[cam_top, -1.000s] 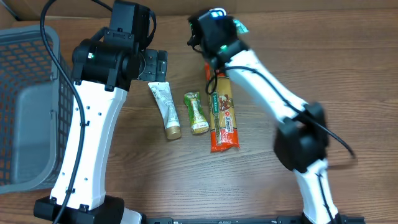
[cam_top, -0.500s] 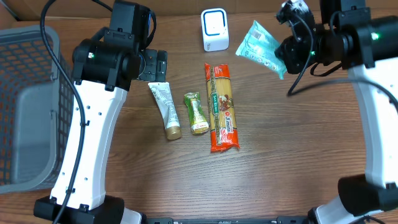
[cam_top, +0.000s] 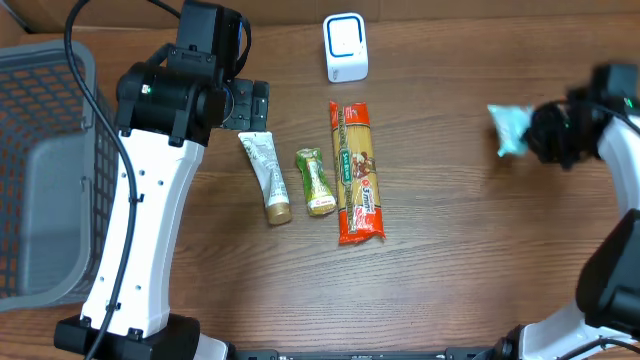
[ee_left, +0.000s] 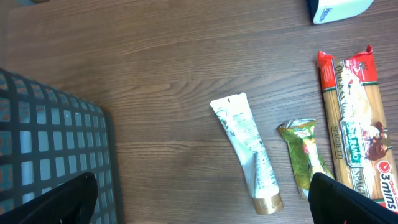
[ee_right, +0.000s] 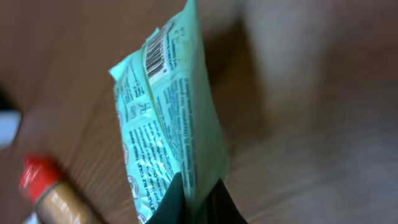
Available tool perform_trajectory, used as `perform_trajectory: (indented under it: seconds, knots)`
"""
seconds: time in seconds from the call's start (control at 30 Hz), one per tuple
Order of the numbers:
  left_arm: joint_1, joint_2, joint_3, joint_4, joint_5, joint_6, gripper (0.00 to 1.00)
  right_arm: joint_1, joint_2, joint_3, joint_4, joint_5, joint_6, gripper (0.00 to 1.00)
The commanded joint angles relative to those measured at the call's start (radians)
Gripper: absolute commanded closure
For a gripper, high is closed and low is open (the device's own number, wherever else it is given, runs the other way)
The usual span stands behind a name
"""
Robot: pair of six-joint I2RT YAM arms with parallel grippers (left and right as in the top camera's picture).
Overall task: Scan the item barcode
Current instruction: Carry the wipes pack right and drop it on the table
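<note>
A mint-green packet (cam_top: 510, 128) hangs at the far right of the table, pinched at its lower edge by my shut right gripper (cam_top: 545, 135). In the right wrist view the packet (ee_right: 168, 118) shows its broad printed face above the gripper (ee_right: 196, 200), with its barcode (ee_right: 155, 53) near the top. The white scanner (cam_top: 346, 47) stands at the back centre, well left of the packet. My left gripper (ee_left: 202, 205) is open with nothing between its fingers, and it hovers over bare wood beside the basket.
A white tube (cam_top: 266, 177), a green sachet (cam_top: 317, 182) and a long spaghetti pack (cam_top: 357, 172) lie side by side mid-table. A grey mesh basket (cam_top: 50, 170) fills the left edge. The left arm (cam_top: 160, 150) rises over the left half.
My right arm has swung from beside the scanner far to the right, carrying the mint-green packet with it. The left arm has not moved.
</note>
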Motion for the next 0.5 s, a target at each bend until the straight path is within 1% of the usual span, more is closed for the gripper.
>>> perform_trajectory:
  seconds: [0.0, 0.1, 0.13, 0.17, 0.2, 0.23, 0.3, 0.33, 0.43, 0.47]
  knots:
    - [0.005, 0.004, 0.004, 0.004, -0.010, 0.008, 0.00, -0.077, -0.019, -0.100, 0.072, -0.008, 0.264, 0.96]
    - [0.005, 0.004, 0.004, 0.004, -0.010, 0.008, 0.00, -0.108, -0.019, -0.145, 0.114, -0.003, 0.262, 0.96]
    - [0.005, 0.004, 0.004, 0.004, -0.010, 0.008, 0.01, -0.109, -0.019, -0.146, 0.113, -0.004, 0.233, 0.78]
    - [0.005, 0.004, 0.004, 0.004, -0.010, 0.008, 0.00, -0.109, -0.019, -0.146, 0.110, -0.007, 0.209, 0.73]
    - [0.005, 0.004, 0.004, 0.004, -0.010, 0.008, 0.00, -0.109, -0.019, -0.146, 0.109, -0.014, 0.185, 0.59]
    - [0.005, 0.004, 0.004, 0.004, -0.010, 0.008, 0.01, -0.109, -0.019, -0.146, 0.106, -0.026, 0.154, 0.30]
    - [0.005, 0.004, 0.004, 0.004, -0.010, 0.008, 0.00, -0.109, -0.021, -0.138, 0.090, -0.043, 0.107, 0.06]
    - [0.005, 0.004, 0.004, 0.004, -0.010, 0.008, 0.00, -0.109, -0.024, -0.125, 0.070, -0.045, 0.084, 0.03]
    - [0.005, 0.004, 0.004, 0.004, -0.010, 0.008, 0.00, -0.109, -0.043, -0.060, -0.017, -0.045, 0.026, 0.02]
    - [0.005, 0.004, 0.004, 0.004, -0.010, 0.008, 0.00, -0.104, -0.058, -0.016, -0.070, -0.046, -0.005, 0.02]
